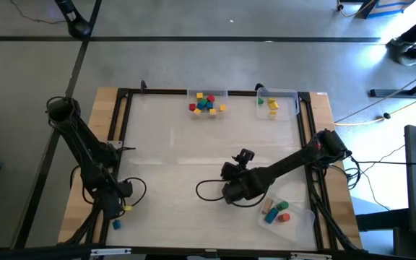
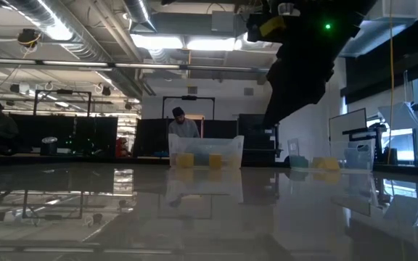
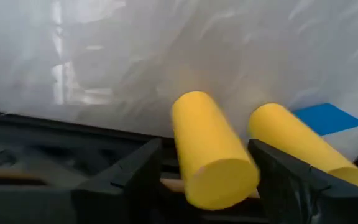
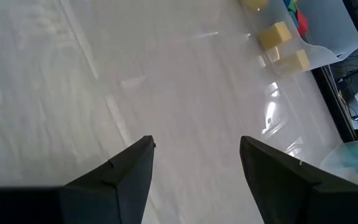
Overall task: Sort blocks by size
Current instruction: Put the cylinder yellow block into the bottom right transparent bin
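1. A yellow cylinder [image 3: 213, 152] is standing between the left gripper [image 3: 204, 186] fingers, its long axis running along them, at the table's near-left corner.
2. Those spread fingers are bracketing it; whether they are gripping it I cannot tell.
3. The right gripper [image 4: 194, 180] is hanging open, empty, mid-table.

The left dark six-joint arm reaches along the table's left edge to its near left corner, where its two-finger left gripper [image 1: 123, 207] points down with its jaws part open around something between the dark fingers [image 3: 126, 180]. The right dark arm stretches from the table's right edge in toward the middle of the near half, bent at the elbow. Its two-finger right gripper [image 4: 194, 171] hangs over the bare surface with its dark fingers [image 4: 120, 177] spread apart and nothing between them.
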You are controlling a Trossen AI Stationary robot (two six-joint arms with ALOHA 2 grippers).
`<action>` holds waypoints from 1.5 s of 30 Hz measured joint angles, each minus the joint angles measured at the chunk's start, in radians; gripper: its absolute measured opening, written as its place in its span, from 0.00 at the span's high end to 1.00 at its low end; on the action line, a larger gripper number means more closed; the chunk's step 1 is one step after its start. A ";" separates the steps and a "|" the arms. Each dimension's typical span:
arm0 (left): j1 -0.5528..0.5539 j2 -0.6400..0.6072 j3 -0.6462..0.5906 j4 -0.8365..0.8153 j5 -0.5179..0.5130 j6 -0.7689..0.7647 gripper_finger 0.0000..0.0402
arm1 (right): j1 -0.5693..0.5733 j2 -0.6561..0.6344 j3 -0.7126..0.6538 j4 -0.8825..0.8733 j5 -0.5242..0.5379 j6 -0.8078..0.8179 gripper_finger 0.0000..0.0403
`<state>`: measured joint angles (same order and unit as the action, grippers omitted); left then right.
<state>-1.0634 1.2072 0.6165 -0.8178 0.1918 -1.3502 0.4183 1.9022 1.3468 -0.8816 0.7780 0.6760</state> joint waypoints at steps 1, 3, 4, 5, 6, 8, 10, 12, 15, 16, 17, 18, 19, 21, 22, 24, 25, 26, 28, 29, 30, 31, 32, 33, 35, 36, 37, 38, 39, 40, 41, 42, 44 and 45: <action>0.000 0.000 -0.005 0.013 0.000 0.002 0.45 | 0.000 0.000 0.000 0.000 0.000 0.000 0.41; 0.001 0.000 -0.018 0.029 -0.001 0.003 0.47 | 0.000 0.000 0.000 0.001 0.006 -0.001 0.41; 0.001 0.001 -0.024 0.030 -0.002 0.003 0.49 | 0.000 0.000 0.000 0.001 0.010 -0.001 0.41; 0.001 0.001 -0.028 0.030 -0.002 0.003 0.51 | 0.000 0.000 0.000 0.001 0.015 -0.001 0.41; 0.001 0.000 -0.032 0.029 -0.002 0.001 0.54 | 0.000 0.000 0.000 0.001 0.016 -0.001 0.41; 0.002 0.000 -0.037 0.024 -0.002 0.000 0.60 | 0.000 0.000 0.000 0.000 0.016 -0.001 0.41; 0.007 0.000 -0.037 0.024 0.000 0.010 0.66 | 0.000 0.000 0.000 0.000 0.016 -0.001 0.41; 0.017 -0.001 -0.035 0.027 0.012 0.023 0.71 | 0.000 0.000 0.000 0.000 0.016 -0.001 0.41; 0.035 -0.012 -0.034 0.024 0.014 0.031 0.71 | 0.000 0.000 0.000 0.003 0.016 -0.001 0.41; 0.042 -0.017 -0.029 0.017 0.012 0.039 0.71 | 0.000 0.000 0.000 0.006 0.015 -0.001 0.41; 0.047 -0.022 -0.021 0.014 0.005 0.047 0.71 | 0.000 0.000 0.000 0.011 0.010 -0.002 0.41; 0.052 -0.026 -0.012 0.013 -0.008 0.054 0.71 | 0.000 0.000 0.000 0.014 0.004 -0.005 0.41; 0.058 -0.032 0.000 0.009 -0.026 0.066 0.71 | 0.000 0.000 0.000 0.018 -0.005 -0.012 0.41; 0.072 -0.046 0.024 0.005 -0.068 0.102 0.71 | 0.000 0.000 0.000 0.026 -0.011 -0.051 0.41; 0.081 -0.058 0.039 0.000 -0.097 0.119 0.71 | 0.001 0.000 0.000 0.031 -0.011 -0.075 0.41; 0.098 -0.080 0.070 -0.012 -0.178 0.169 0.71 | 0.007 0.000 0.000 0.069 -0.011 -0.141 0.41; 0.106 -0.095 0.083 -0.011 -0.227 0.199 0.71 | 0.009 0.000 0.000 0.099 -0.010 -0.181 0.41; 0.115 -0.109 0.093 -0.006 -0.279 0.227 0.71 | 0.009 0.000 0.000 0.138 -0.010 -0.227 0.41; 0.134 -0.143 0.111 0.012 -0.378 0.287 0.71 | 0.010 0.000 0.000 0.237 -0.016 -0.336 0.41; 0.143 -0.161 0.114 0.030 -0.426 0.326 0.71 | 0.010 0.000 0.000 0.288 -0.022 -0.390 0.41; 0.150 -0.179 0.115 0.055 -0.476 0.372 0.71 | 0.010 0.000 0.000 0.347 -0.029 -0.448 0.41; 0.158 -0.196 0.115 0.081 -0.521 0.421 0.71 | 0.007 0.000 0.000 0.403 -0.038 -0.506 0.41; 0.166 -0.213 0.115 0.107 -0.564 0.475 0.70 | 0.007 0.000 0.000 0.460 -0.049 -0.563 0.41; 0.175 -0.230 0.115 0.137 -0.605 0.532 0.70 | 0.002 0.000 0.000 0.516 -0.060 -0.620 0.41; 0.193 -0.258 0.114 0.195 -0.681 0.652 0.70 | -0.006 0.000 0.000 0.630 -0.083 -0.717 0.41; 0.203 -0.268 0.114 0.220 -0.722 0.711 0.70 | -0.013 0.000 0.000 0.683 -0.102 -0.754 0.41; 0.212 -0.278 0.114 0.244 -0.756 0.769 0.70 | -0.020 0.000 0.000 0.735 -0.127 -0.785 0.41; 0.224 -0.288 0.113 0.272 -0.782 0.824 0.70 | -0.027 -0.001 0.000 0.781 -0.156 -0.816 0.41; 0.236 -0.294 0.113 0.303 -0.795 0.875 0.70 | -0.037 -0.001 0.000 0.825 -0.180 -0.847 0.41; 0.249 -0.298 0.113 0.334 -0.802 0.924 0.70 | -0.044 -0.001 0.000 0.866 -0.207 -0.874 0.41; 0.261 -0.300 0.113 0.362 -0.803 0.968 0.70 | -0.052 -0.001 0.000 0.907 -0.233 -0.898 0.41; 0.273 -0.300 0.113 0.391 -0.804 1.004 0.70 | -0.061 -0.001 0.000 0.946 -0.257 -0.920 0.41; 0.297 -0.298 0.113 0.450 -0.806 1.073 0.70 | -0.074 -0.001 0.000 1.020 -0.287 -0.950 0.41; 0.308 -0.294 0.113 0.479 -0.807 1.100 0.70 | -0.080 -0.001 0.000 1.055 -0.303 -0.971 0.41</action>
<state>-0.7553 0.9134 0.7292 -0.3392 -0.6155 -0.2501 0.3380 1.9015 1.3472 0.1732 0.4749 -0.2946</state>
